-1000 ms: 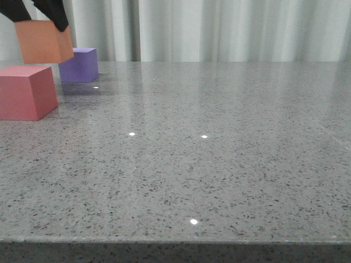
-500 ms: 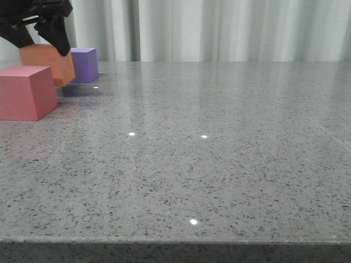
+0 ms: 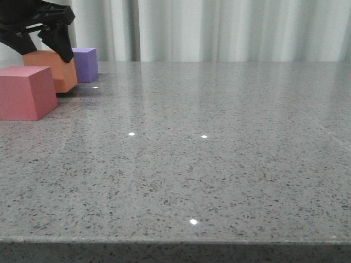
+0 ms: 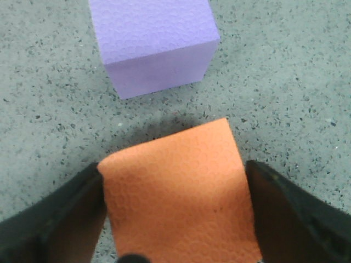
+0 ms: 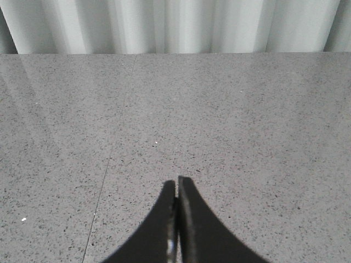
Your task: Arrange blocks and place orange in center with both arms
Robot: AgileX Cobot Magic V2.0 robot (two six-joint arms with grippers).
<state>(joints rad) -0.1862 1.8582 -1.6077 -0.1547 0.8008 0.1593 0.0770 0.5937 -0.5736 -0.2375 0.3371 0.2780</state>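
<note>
At the far left of the table point(image 3: 219, 164), the left gripper point(image 3: 43, 38) stands over the orange cube point(image 3: 55, 70), with one dark finger on each side of it. From the left wrist view the fingers point(image 4: 60, 219) seem to touch both side faces of the cube point(image 4: 178, 192), so I judge that the gripper is closed on it, but I cannot say how firmly. In the front view the orange cube looks to rest on the table, or nearly; its lower edge is partly hidden behind the red cube point(image 3: 26, 92), so contact is not sure.

The orange cube sits between the other two: the red cube is nearer to the camera and the purple cube point(image 3: 85, 64) is behind it, toward the curtain point(image 3: 219, 30). In the wrist view a strip of bare table separates the purple cube point(image 4: 156, 44) from the orange one, so they are near but apart. Whether the orange touches the red I cannot tell.

The right gripper point(image 5: 176, 189) has its fingers pressed together and holds nothing; it points over bare table, away from the cubes.

As I judge it, the main part is almost done: the orange is already in the middle place. What remains is to release it, lift the left arm away, and perhaps straighten the row, since the three cubes are not evenly spaced.
</note>
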